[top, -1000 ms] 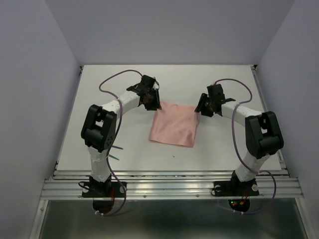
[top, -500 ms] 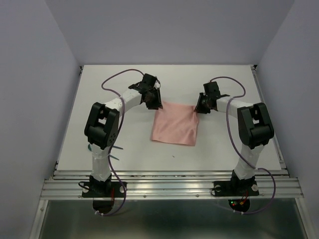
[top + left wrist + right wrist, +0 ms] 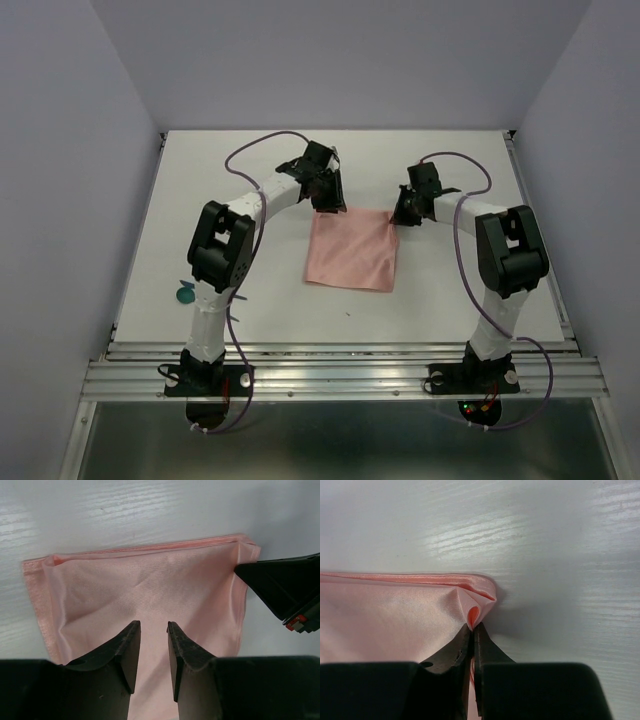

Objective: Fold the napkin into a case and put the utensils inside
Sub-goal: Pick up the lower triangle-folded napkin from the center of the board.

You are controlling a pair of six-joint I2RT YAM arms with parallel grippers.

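At mid-surface (image 3: 450, 290) the napkin (image 3: 350, 250) is laid flat. Its far right corner is pinched in the closed right pincer (image 3: 472, 626). The left pincer (image 3: 154, 627) is held parted and empty over the far edge, nearer the free left corner.

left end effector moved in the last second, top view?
Yes. The left end effector has shifted right, away from the white table's left edge, to the far-left corner of the salmon-pink cloth napkin.
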